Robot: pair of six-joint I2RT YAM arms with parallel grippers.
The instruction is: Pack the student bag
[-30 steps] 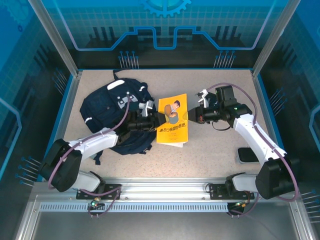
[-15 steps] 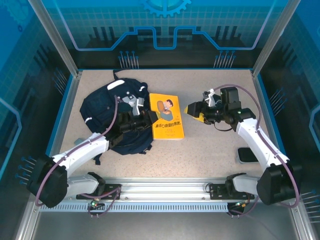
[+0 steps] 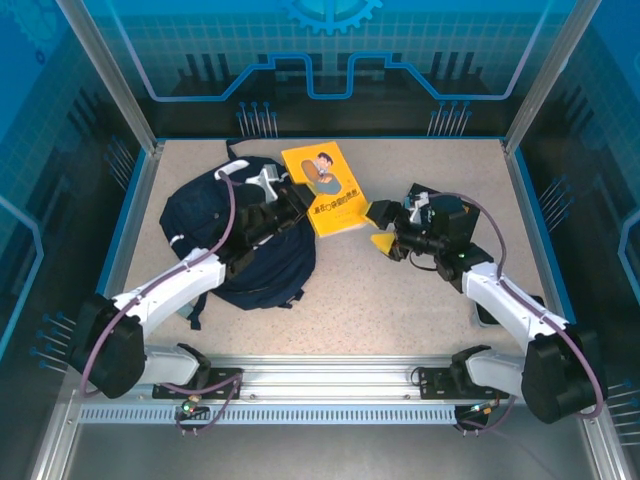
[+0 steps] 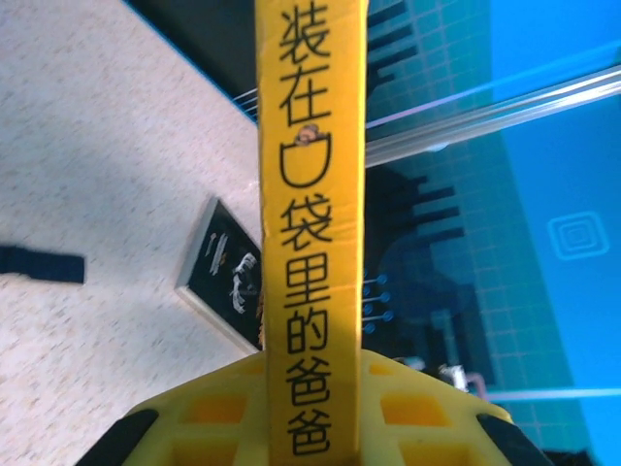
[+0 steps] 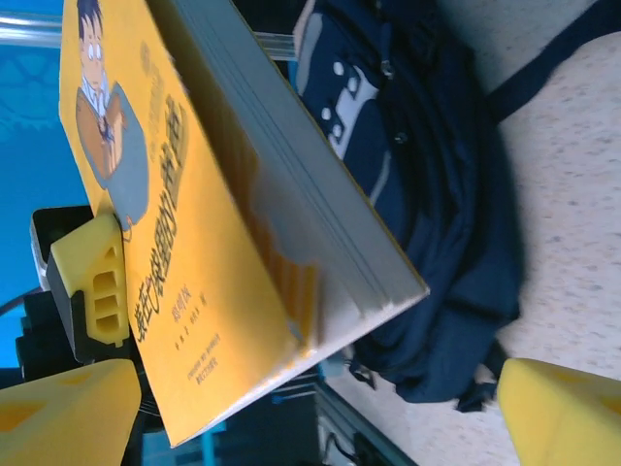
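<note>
The student bag (image 3: 205,235), a navy-blue backpack, lies on the left of the table. My left gripper (image 3: 297,203) reaches over it, shut on the spine edge of a yellow book (image 3: 322,187) and holding it above the bag's far right corner. In the left wrist view the book's spine (image 4: 310,194) with black characters stands between my yellow fingers (image 4: 209,417). My right gripper (image 3: 385,228) is open just right of the book, with nothing between its fingers. In the right wrist view the book (image 5: 184,223) is tilted in front of the bag (image 5: 427,184).
A black flat object (image 3: 493,310) lies near the right edge, partly under my right arm. Another dark flat object with a white edge (image 4: 225,275) lies on the table beyond the book. Speckled tabletop (image 3: 400,300) stretches between the arms; a blue rim and glass walls enclose it.
My right gripper let go of the book and opened. My left gripper shut on the book and carried it toward the back, over the bag's far corner.
</note>
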